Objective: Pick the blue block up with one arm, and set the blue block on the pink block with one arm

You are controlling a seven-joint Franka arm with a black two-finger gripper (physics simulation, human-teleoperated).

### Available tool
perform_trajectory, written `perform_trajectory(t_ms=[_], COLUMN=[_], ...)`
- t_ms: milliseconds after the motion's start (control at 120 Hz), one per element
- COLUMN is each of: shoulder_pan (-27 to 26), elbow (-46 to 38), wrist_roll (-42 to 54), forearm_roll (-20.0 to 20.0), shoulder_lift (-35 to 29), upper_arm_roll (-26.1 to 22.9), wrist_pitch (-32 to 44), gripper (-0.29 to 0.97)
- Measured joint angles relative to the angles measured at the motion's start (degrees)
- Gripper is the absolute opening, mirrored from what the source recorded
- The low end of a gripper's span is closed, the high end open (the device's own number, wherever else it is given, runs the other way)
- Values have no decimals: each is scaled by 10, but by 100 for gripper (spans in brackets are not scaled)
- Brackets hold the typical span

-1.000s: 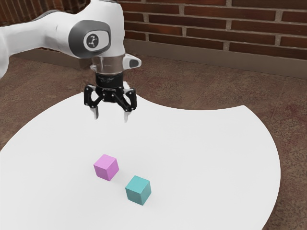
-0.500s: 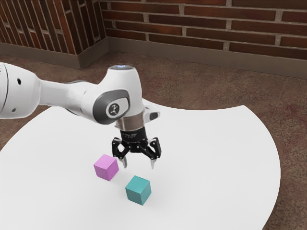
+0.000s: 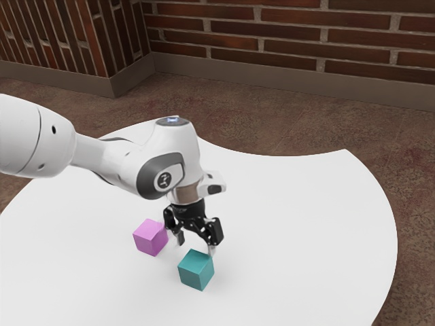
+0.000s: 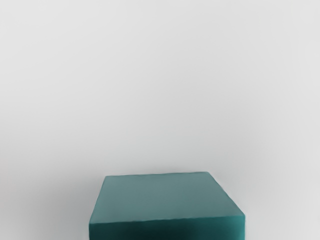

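A teal-blue block (image 3: 196, 269) rests on the white round table (image 3: 306, 217) near its front. Just to the exterior view's left of it sits a pink block (image 3: 149, 236). My black gripper (image 3: 196, 246) hangs open right above the blue block, its fingertips a little over the block's top and not touching it. In the wrist view the blue block (image 4: 166, 206) lies directly under my hand, on bare white table.
The white arm reaches in from the exterior view's left, low over the table. A brick wall (image 3: 285, 34) and brown floor (image 3: 285, 115) lie behind the table. The table's curved edge runs close to the front right.
My arm has come down and forward, from high over the table's back part to just above the blue block. The gripper stays open. Neither block has moved.
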Motion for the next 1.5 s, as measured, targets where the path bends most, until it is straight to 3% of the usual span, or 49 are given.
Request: perform_trajectory(t_ms=[350,917,1350,1500], shoulder_pan=[2,5,5,5], elbow=[-55,-37,-43,-44], wrist_roll=[61,106,120,122], forearm_roll=[-75,-78,-83,-84], shoulder_lift=[-19,48,45,44], upper_arm_roll=[1,1,1,1], wrist_pitch=[46,78,83,84], gripper=[68,68,68,49])
